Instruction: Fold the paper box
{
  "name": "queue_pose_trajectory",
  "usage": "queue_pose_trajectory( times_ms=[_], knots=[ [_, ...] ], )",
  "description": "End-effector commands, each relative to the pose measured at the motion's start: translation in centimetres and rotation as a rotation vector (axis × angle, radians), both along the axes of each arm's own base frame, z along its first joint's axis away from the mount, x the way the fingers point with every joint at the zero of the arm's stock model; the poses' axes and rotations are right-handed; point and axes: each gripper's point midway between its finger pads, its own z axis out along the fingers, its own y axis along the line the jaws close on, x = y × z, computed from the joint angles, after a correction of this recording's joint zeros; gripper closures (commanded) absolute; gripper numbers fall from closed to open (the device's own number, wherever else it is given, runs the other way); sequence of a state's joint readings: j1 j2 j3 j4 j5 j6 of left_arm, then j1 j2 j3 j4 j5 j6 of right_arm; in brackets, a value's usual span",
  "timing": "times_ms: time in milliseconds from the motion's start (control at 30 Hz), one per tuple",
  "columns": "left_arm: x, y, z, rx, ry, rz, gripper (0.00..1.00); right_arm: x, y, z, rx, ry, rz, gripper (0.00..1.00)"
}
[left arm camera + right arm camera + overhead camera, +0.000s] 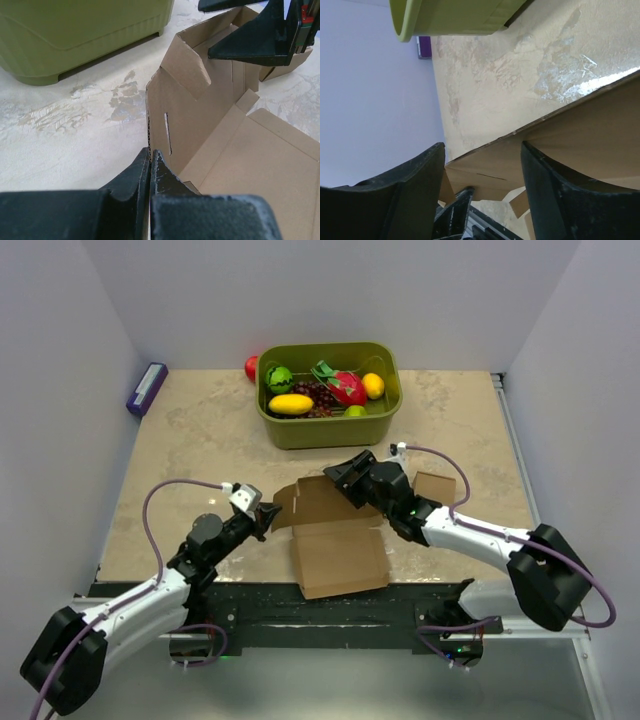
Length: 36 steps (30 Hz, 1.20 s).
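Pressed together at the bottom of the left wrist view, the left pincer (150, 152) pinches the top edge of a raised side wall of the paper box (260, 165). The box lies half-erected on the counter (60, 130) on the near side of the green tub (75, 30), between that tub and the arm bases. Closer to the tub, the right pincer (340, 477) stands spread, its two fingers (415, 195) straddling the edge of the box's tub-side panel and, as far as the right wrist view shows, not yet bearing on it. Thin corrugated board of this kind looks light and stiff across each panel, yet ready to hinge at its creases. It would likely slide on the smooth counter if pushed from one side only, and a hard pinch could crush an edge or buckle a flap. Best holds appear to be the free top edges of the walls, close to a crease, with one pincer anchoring a wall while the other turns a panel up. The slit (167, 132) in the pinched wall suggests a tab must be steered into it.
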State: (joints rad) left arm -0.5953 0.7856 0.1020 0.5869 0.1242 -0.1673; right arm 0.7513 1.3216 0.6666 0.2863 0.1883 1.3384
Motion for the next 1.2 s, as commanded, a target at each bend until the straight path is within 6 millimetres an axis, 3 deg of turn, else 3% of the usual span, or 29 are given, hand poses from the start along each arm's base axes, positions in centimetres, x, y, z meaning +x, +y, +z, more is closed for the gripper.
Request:
queue_pose_trajectory(
  times_ms=[0,433,567,700,800,1000,1100,1167],
  knots=[
    [0.2,0.0,1.7,0.005,-0.103,0.006,1.00,0.4,-0.3,0.2,0.027,-0.005,-0.031,0.39],
    [0.5,0.2,1.1,0.030,-0.087,0.038,1.00,-0.4,-0.4,-0.4,0.033,0.005,-0.004,0.72],
    [0.7,0.4,0.7,0.038,-0.062,0.056,1.00,-0.8,-0.5,-0.6,0.027,0.011,0.007,0.76],
    [0.8,0.3,0.5,0.034,-0.048,0.060,1.00,-1.4,-1.1,-2.2,0.003,0.035,0.006,0.78],
    [0.6,0.2,0.5,0.023,-0.050,0.047,1.00,-1.7,-1.3,-3.2,0.010,0.047,0.002,0.85],
    [0.4,0.1,0.0,0.016,-0.023,0.042,1.00,-1.5,-1.4,-3.3,0.004,0.023,0.001,1.00],
    [0.2,0.0,0.0,0.002,-0.003,0.041,0.93,-1.5,-1.4,-3.2,0.014,0.014,0.001,1.00],
    [0.1,0.0,0.3,-0.018,0.002,0.045,0.82,-1.5,-1.3,-2.8,0.023,0.006,0.002,1.00]
  ],
)
